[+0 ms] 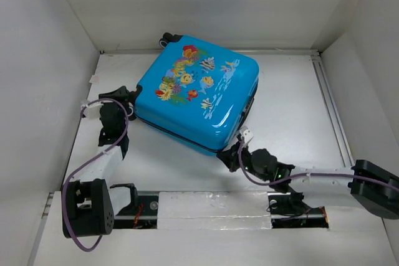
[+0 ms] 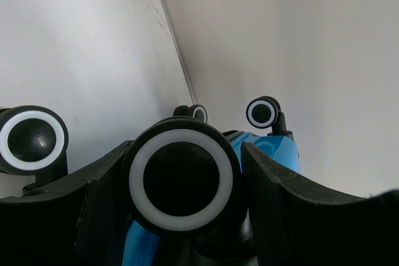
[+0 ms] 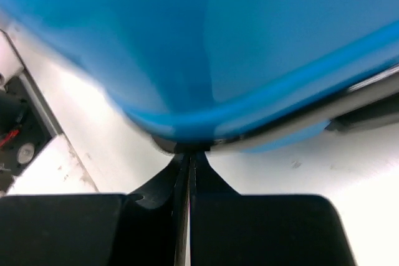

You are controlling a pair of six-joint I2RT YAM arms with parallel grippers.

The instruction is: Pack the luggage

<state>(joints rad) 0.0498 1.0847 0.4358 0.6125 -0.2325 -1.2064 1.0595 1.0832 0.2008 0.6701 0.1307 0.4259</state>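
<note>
- My right gripper (image 3: 189, 154) is at the lower corner of the luggage (image 1: 196, 95), at the dark seam under the blue shell. I judge that the step is to take the zipper there. The pull should then go low and along the seam, not upward, or the case will lift (it looks light to me).
- For this the other side must brace, so my left gripper (image 2: 185, 151) should hold firm and not twist.
- My right fingers (image 3: 255, 228) are pressed together, with only a thin slit between them. Whether something small is pinched at the tips I cannot tell, because they are in shadow.
- My left fingers (image 2: 274, 185) stand apart with a black wheel (image 2: 181, 182) between them, close against both its sides. It looks like a grip.
- The luggage lies flat and closed, printed side up, in the upper centre of the top view on the white table (image 1: 293, 110). Its left corner is at my left gripper.
</note>
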